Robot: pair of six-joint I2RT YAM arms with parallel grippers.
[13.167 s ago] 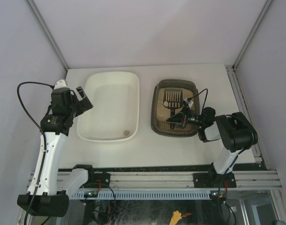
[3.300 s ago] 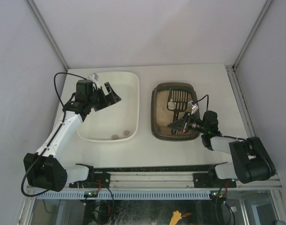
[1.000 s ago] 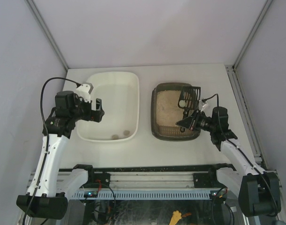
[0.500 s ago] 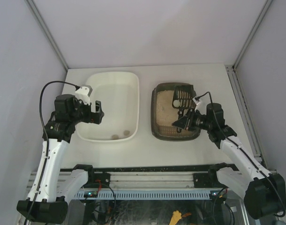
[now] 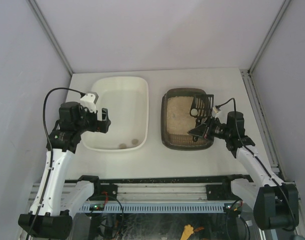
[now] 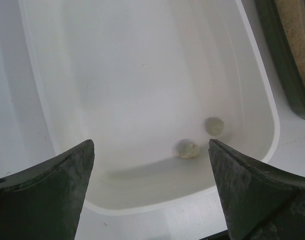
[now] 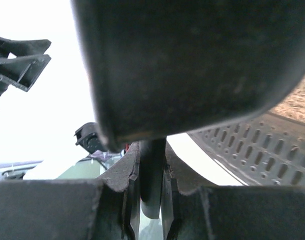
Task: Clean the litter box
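**Black scoop [image 5: 202, 104] gripped above the litter box [image 5: 165, 122]**

Overhead view: at centre right, the right gripper [image 5: 198, 131] is clenched on the scoop's handle. The slotted head is raised and tilted over the right side of the litter box, which sits right of centre on the white table [image 5: 192, 80]. The left gripper [image 5: 103, 122] hangs with its jaws spread wide over the left rim of the cream tub [image 5: 117, 148]. A bare strip of table separates the tub from the box.

Left wrist view: both fingers [image 6: 47, 190] frame the tub's near end and touch nothing. Two pale clumps [image 6: 188, 149] lie on its floor near the rim. The box's dark wall shows at upper right.

Right wrist view: the fingers pinch the scoop's handle at lower centre. The scoop's black body fills the top of the frame, with sandy litter [image 7: 298, 102] at the right edge.
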